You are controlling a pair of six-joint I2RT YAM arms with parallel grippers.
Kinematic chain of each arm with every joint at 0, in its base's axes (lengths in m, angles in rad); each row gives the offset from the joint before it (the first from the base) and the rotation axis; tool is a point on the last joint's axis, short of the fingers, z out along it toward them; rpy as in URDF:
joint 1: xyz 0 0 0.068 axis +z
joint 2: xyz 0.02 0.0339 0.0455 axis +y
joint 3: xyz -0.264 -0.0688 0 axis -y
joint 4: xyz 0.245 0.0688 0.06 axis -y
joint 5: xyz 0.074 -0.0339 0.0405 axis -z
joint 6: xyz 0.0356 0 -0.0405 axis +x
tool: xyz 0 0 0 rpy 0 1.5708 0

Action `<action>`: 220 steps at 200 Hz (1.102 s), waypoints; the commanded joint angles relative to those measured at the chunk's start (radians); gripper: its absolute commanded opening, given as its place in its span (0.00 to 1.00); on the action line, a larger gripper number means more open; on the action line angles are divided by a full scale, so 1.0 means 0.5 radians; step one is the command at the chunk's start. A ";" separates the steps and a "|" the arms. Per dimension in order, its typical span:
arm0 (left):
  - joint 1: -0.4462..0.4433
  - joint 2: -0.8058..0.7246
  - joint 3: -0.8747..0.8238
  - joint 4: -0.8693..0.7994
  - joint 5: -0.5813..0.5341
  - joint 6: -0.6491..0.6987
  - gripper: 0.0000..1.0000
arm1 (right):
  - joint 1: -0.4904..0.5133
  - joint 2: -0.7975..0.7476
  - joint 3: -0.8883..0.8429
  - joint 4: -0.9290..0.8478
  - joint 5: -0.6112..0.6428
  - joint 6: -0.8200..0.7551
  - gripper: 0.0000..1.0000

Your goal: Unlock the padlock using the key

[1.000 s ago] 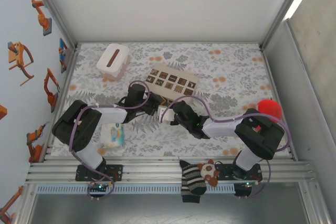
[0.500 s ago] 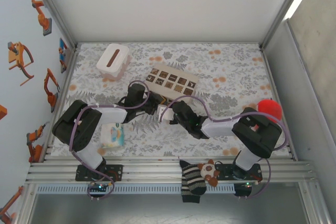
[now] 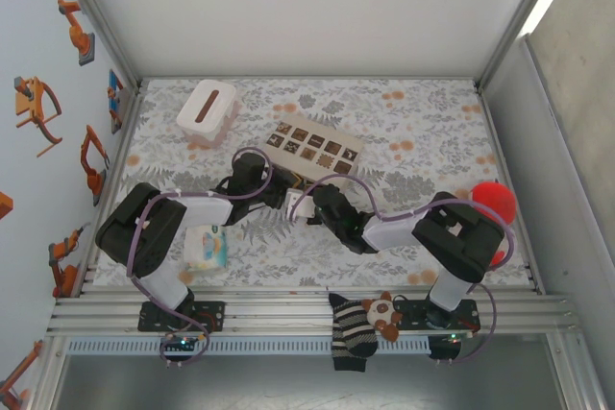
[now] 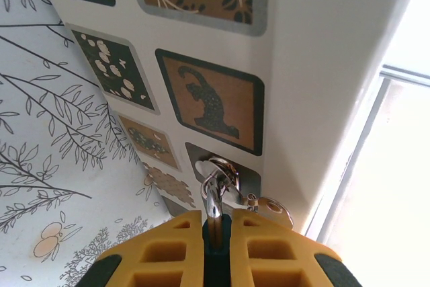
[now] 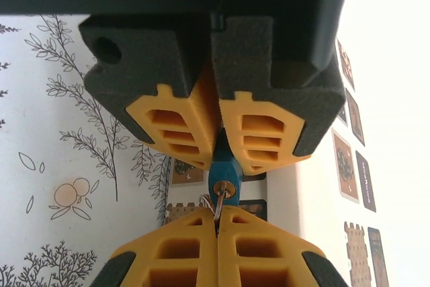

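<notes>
Blue, tiny, brass-faced padlock [image 5: 223, 175] clenched in the left pincer [image 5: 220, 163]; right pincer [image 5: 216, 216] pinches the key [image 5: 219, 201] meeting that face.

The padlock [image 5: 222, 171] has a blue body with a smooth, slightly glossy coat and a brass-coloured metal face around its keyway. The key [image 5: 217, 205] shows a thin shank of bare pale metal. A bright, polished metal ring [image 4: 218, 174] gleams above the left gripper [image 4: 216, 218]. The pads [image 5: 176, 255] of the right gripper [image 5: 216, 218] are yellow-orange moulded plastic, ribbed and matt. The left gripper's finger housings look dark, grainy and matt. The surface [image 3: 423, 156] carries a matt sheet printed with leaves. The beige box [image 4: 302, 65] looks like smooth card with a faint sheen, its dark squares printed flat. The rail [image 3: 288, 309] is brushed pale metal. The striped sock [image 3: 351, 338] is knitted cloth.
</notes>
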 commanded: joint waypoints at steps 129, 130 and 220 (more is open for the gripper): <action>-0.067 0.069 -0.013 0.245 0.153 -0.003 0.00 | -0.025 -0.047 0.026 0.179 0.102 1.901 0.00; -0.067 0.071 -0.013 0.245 0.151 -0.002 0.00 | -0.024 -0.046 0.026 0.176 0.109 1.931 0.00; -0.070 0.242 -0.022 0.382 0.113 0.003 0.10 | -0.023 0.172 -0.099 0.384 0.229 2.687 0.00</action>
